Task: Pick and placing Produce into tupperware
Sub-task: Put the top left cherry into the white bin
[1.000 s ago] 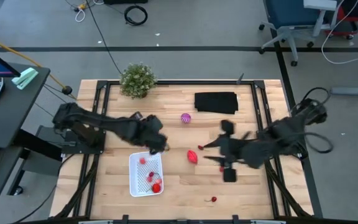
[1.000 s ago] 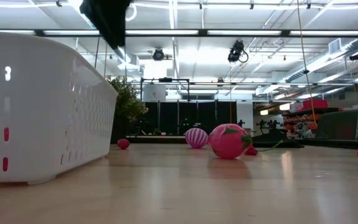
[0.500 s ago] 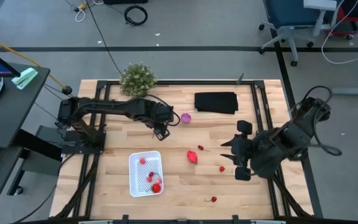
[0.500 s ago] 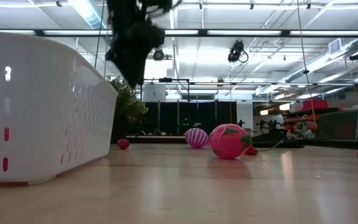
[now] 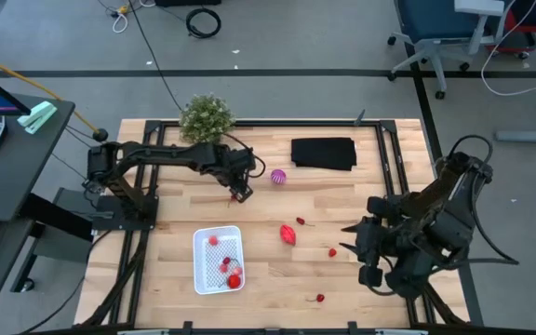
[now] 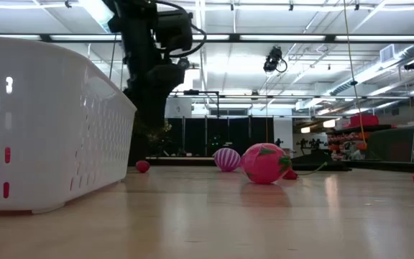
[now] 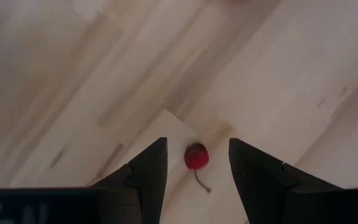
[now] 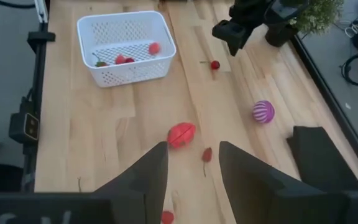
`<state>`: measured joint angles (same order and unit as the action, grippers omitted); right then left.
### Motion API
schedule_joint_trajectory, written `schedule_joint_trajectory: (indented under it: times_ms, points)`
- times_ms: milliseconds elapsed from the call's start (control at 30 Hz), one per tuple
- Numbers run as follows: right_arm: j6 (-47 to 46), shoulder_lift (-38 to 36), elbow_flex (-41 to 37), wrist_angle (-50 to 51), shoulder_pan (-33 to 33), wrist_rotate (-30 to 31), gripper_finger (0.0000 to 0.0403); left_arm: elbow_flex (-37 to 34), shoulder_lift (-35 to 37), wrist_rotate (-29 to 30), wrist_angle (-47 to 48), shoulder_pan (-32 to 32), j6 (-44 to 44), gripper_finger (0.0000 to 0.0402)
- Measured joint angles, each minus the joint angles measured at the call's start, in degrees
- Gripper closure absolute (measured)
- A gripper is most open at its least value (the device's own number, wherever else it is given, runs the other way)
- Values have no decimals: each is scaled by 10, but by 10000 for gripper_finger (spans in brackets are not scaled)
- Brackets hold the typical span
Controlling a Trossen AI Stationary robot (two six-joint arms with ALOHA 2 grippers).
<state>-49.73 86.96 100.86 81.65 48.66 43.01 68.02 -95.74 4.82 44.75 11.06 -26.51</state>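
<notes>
One small cherry lies on the counter between the left end effector's spread, empty fingers; from overhead it is partly visible beside them, beyond the tupperware; the right end effector hangs parted, empty

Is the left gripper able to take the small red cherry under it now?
Probably yes. The left gripper hangs open right over the small red cherry, which lies between its fingers on bare wooden table; nothing lies close beside it.

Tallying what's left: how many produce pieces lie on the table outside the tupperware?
6: cherry under the left pincer, purple ball, red oblong, small piece beside it, second small piece farther right, third small piece by the front edge. Some may be hidden.
</notes>
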Motion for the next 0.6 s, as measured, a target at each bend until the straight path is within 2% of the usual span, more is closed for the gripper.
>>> schedule_joint_trajectory:
  times_ms: [167, 367, 600]
  points:
    - [-13, 0, 0, 1, 14, 28, 251, -45, 0, -3, -10, -12, -8, 218]
    - [-12, 0, 0, 1, 14, 36, 251, -117, 0, -2, -97, -25, -9, 196]
    - [-12, 0, 0, 1, 14, 35, 251, -125, 0, 11, -115, -27, 7, 159]
